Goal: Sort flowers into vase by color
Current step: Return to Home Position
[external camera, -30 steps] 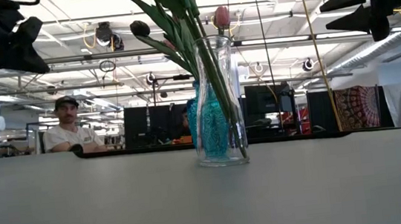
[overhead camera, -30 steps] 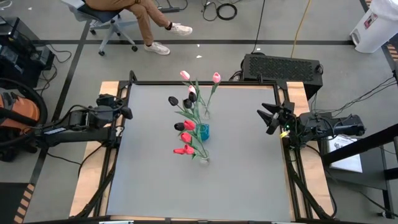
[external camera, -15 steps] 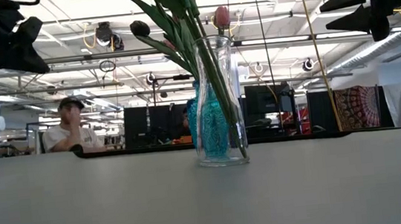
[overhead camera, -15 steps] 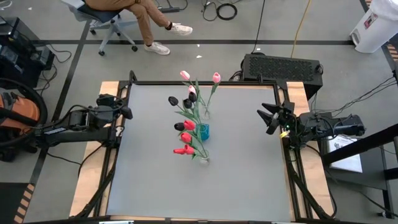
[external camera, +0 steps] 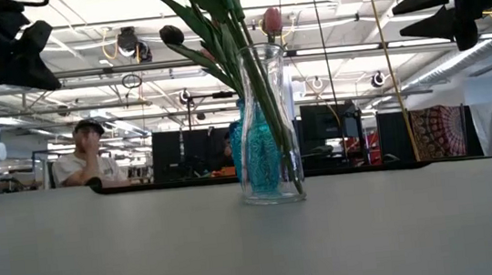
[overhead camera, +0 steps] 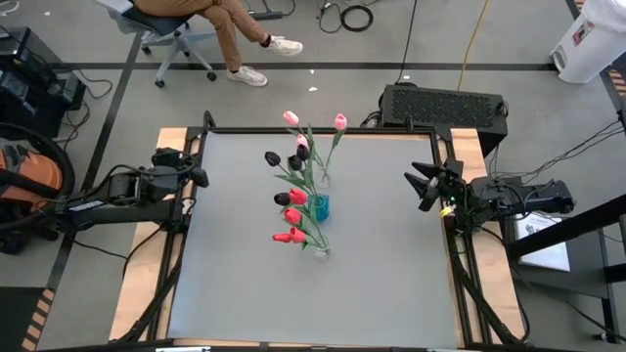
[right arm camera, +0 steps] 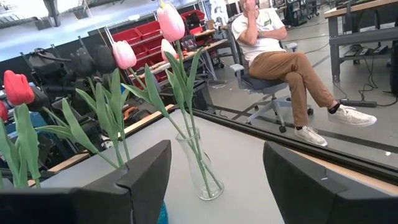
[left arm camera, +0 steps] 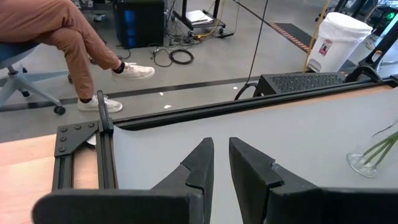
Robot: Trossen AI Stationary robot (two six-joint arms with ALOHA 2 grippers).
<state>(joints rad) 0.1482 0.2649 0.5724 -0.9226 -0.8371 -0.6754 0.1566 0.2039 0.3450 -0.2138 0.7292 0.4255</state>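
- High view: the flowers (overhead camera: 298, 186) stand in a row of vases down the middle of the table (overhead camera: 391, 284).
  - The pink heads are at the far end, the black heads next, and the red heads nearest the front edge.
  - No stem lies loose on the table.
  - The left gripper (overhead camera: 199, 177) sits at the table's left edge and the right gripper (overhead camera: 421, 184) near its right edge.
  - Each is well apart from the flowers, which lie between them. Neither is clearly the nearer.
  - With the sorting apparently done, I judge that each arm only has to draw away from the middle.
- Low view: the stems rise upright, fanning a little, out of the transparent vase (external camera: 266, 126), with a blue vase (external camera: 246, 151) just behind it.
  - Both grippers hang high above the tabletop, the left at the upper left and the right at the upper right.
  - Nothing hangs from either. The right one's fingers are forked apart.
- Left wrist view: the left gripper's fingers (left arm camera: 199, 168) are almost together, with only a slim gap, and hold nothing.
  - One vase base with green stems shows far off across the bare table.
  - A seated person (left arm camera: 56, 31) is beyond the table frame.
- Right wrist view: the right gripper's fingers (right arm camera: 146, 180) are spread wide and empty.
  - The pink tulips (right arm camera: 171, 22) stand straight ahead in a clear vase, and a red tulip (right arm camera: 17, 87) shows off to one side.
  - The tulips have long thin green stems, broad leaves and small closed heads.
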